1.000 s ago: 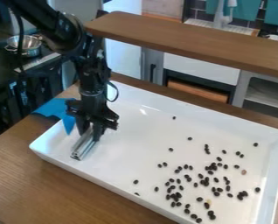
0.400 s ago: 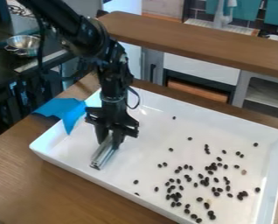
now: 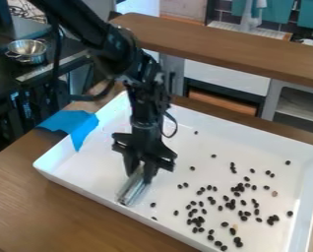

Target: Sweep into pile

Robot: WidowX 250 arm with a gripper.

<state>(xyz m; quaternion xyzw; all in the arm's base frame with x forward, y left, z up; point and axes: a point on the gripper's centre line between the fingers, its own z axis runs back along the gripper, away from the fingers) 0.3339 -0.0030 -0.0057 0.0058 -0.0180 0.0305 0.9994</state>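
The hand (image 3: 141,172) pinches a metal bar (image 3: 134,189), left of most beans (image 3: 240,187).
The bar slants down inside the white tray (image 3: 208,140), close to its near edge; beans scatter toward the right and near edges. Blue tape (image 3: 72,124) overlaps the left edge.

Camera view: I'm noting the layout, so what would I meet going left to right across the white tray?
Blue sheet over the corner → silvery tool held in the hand → scattered dark beans.
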